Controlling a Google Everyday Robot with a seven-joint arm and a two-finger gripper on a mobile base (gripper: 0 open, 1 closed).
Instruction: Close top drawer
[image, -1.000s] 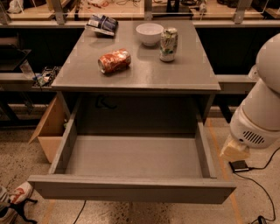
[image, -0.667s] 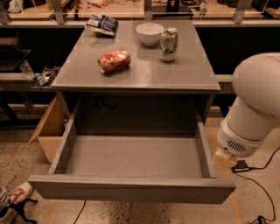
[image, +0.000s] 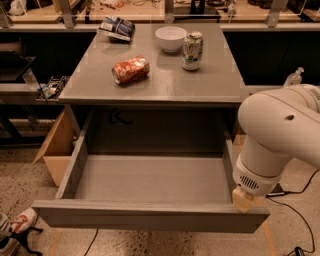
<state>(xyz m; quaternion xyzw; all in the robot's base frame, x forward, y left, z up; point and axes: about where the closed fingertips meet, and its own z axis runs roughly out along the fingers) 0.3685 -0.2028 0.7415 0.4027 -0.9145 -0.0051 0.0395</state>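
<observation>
The top drawer (image: 150, 216) is a wide grey box, pulled far out from under the grey tabletop (image: 160, 87). Its inside is empty and its plain front panel faces me at the bottom of the view. My white arm (image: 280, 130) comes in from the right. My gripper (image: 246, 201) shows only as a tan tip below the arm's round white end, right at the drawer's front right corner, against the top of the right side wall.
On the tabletop lie a crushed red can (image: 130, 69), a white bowl (image: 170, 38), an upright pale can (image: 192, 50) and a blue-white bag (image: 115, 27). A cardboard box (image: 56, 150) and a shoe (image: 17, 222) are on the floor at left, cables (image: 300, 220) at right.
My arm has moved down and slightly left, bringing the gripper from beside the drawer's right wall to its front right corner. The drawer has not moved.
</observation>
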